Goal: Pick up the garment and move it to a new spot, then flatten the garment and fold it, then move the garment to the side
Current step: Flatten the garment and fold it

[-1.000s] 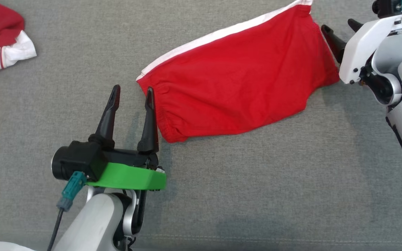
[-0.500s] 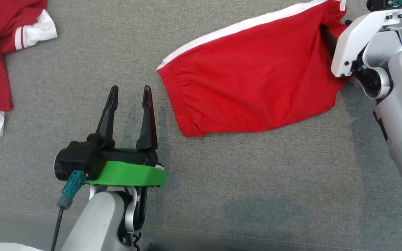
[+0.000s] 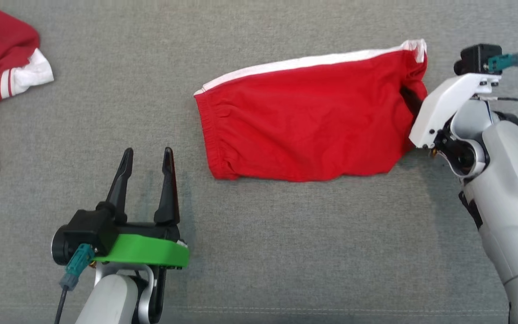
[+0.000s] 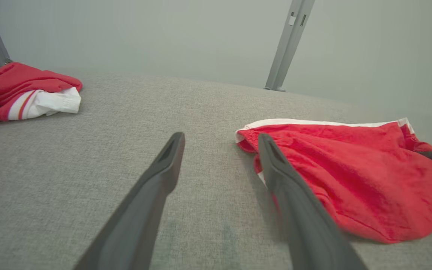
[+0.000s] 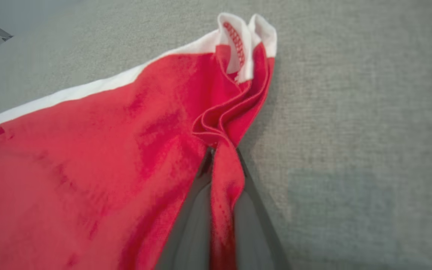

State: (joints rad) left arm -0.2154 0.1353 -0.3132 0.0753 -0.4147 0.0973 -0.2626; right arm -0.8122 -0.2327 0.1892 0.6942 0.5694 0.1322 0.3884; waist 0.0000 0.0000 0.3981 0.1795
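At the right-hand edge of the red garment point(image 3: 304, 126), which lies mid-surface on the grey cloth point(image 3: 286, 252), the right gripper point(image 5: 221, 157), open a second ago, has now clenched on a bunched fold of hem, so lifting can begin. Meanwhile the left gripper point(image 3: 147, 155) waits released, near the waistband. Other red-and-white clothing point(image 3: 2, 76) lies well apart at left, and nothing appears to obstruct the move.

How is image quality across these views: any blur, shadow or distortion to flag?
Head view: even, soft light, sharp, faint shadows on the grey surface beside the left hand and the red shorts. Left wrist view: wide-angle bowing of the surface's far edge, its own fingers blurred. Right wrist view: soft throughout, the right hand out of focus, a dim shadow patch to its right.
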